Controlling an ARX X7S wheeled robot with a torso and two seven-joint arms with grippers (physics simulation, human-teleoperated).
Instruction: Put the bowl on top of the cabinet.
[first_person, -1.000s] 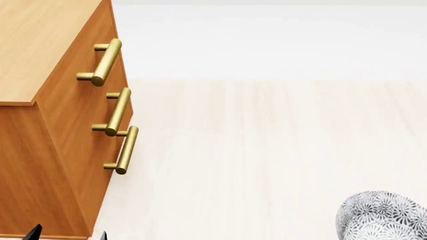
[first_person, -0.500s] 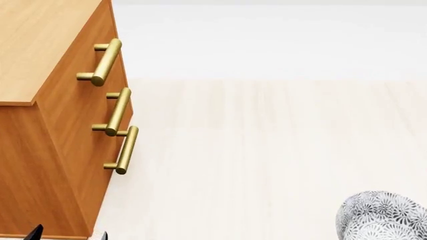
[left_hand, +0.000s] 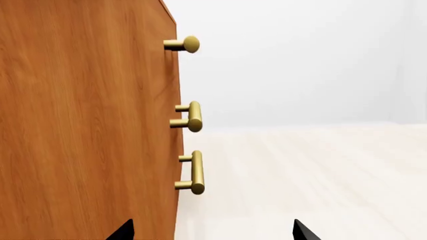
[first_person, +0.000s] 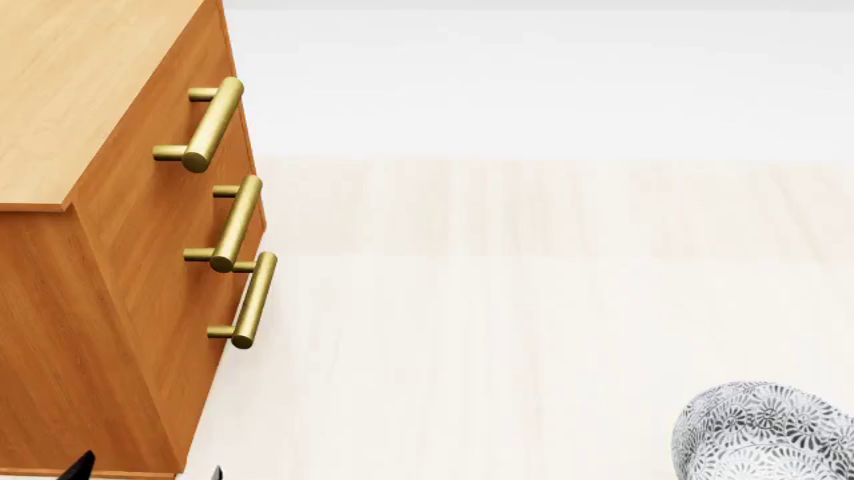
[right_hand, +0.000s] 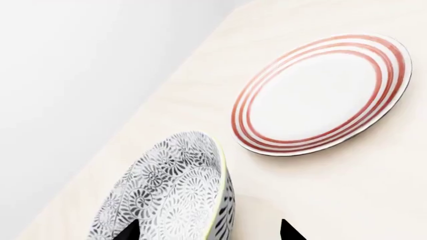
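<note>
Deep round ceramic bowl (first_person: 763, 430), white with a dense grey floral pattern, sits on the pale wood counter (first_person: 534, 320) at the robot's right, well apart from the boxy orange-brown cabinet (first_person: 80, 200) on the left.

Right gripper (right_hand: 208, 231) has its fingers spread, straddling the bowl's rim, gripping nothing yet. Left gripper (left_hand: 211, 232) is also spread wide and empty, beside the cabinet's side panel.

Bowl looks rigid, glazed, slick and breakable. Best hold: pinch the wall at the rim, one finger inside, one outside.

Red-ringed white plate (right_hand: 321, 94) lies nearby; leave it.
</note>
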